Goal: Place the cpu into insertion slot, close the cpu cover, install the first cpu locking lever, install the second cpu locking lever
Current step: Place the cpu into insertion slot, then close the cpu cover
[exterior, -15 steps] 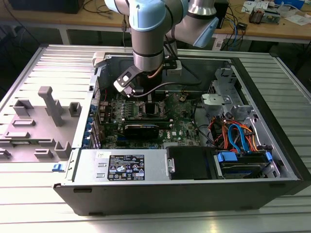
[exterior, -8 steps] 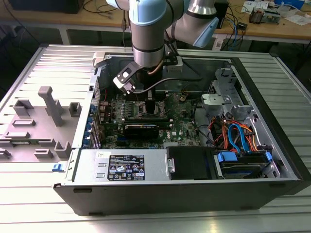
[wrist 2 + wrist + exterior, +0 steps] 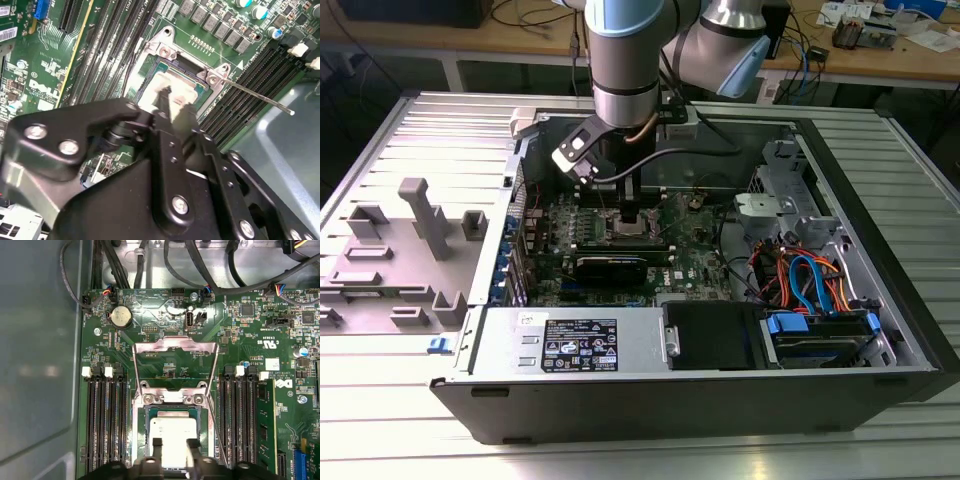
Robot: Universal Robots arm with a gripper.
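First wrist view: gripper [image 3: 175, 444] over cpu [image 3: 173, 429] seated in insertion slot [image 3: 138, 440].

Open computer case [image 3: 670, 405], green motherboard [image 3: 150, 307], coin battery [image 3: 120, 317], black memory slots [image 3: 102, 425], blue cables [image 3: 810, 275], grey fixture [image 3: 425, 215]

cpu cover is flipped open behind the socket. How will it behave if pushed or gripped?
It probably pivots rather than slides: the cpu cover looks hinged at the insertion slot end. It is a thin open frame, so likely light and slightly springy. Being bare metal, it may be slippery for the pincer.
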